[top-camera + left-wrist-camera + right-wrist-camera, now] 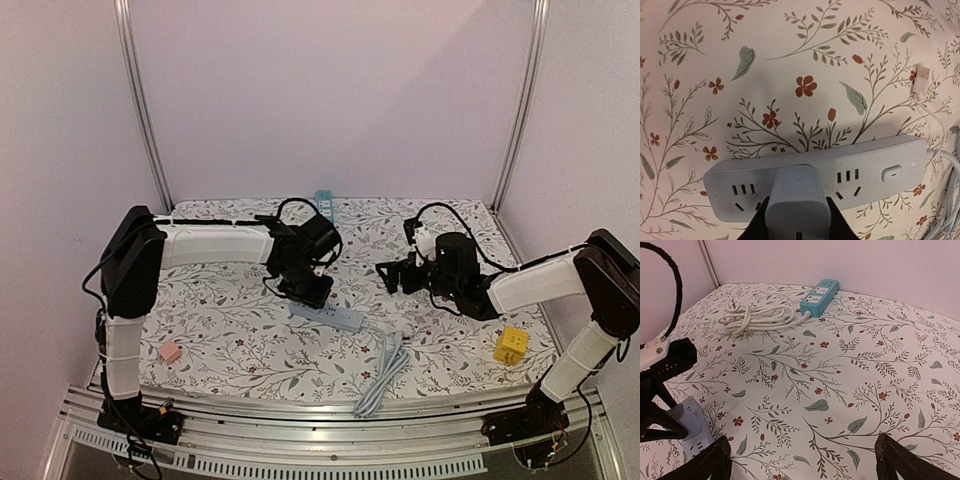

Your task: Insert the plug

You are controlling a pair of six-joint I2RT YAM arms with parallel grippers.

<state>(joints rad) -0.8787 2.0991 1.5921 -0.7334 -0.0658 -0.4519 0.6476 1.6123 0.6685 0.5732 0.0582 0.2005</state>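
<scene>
The plug, a pale blocky adapter, is being pinched from both sides by the left gripper, whose jaws are closing narrowly on its body. It is standing right over the middle socket of the white power strip, straight ahead of the fingers along the gripper's own approach line. Whether the prongs are seated or only meeting the face cannot be told, since the plug's body is hiding the joint. The strip is lying flat near the middle of the table, a little toward the near edge. Its long axis is running left to right across the gripper's line, and its white cable is trailing toward the near edge. The left arm is plainly the nearer one, and the push, by my judgement, is going to need a line square into the strip's face. The right gripper is hovering wide and empty, well apart toward the right side. A teal power strip is resting at the far edge.
</scene>
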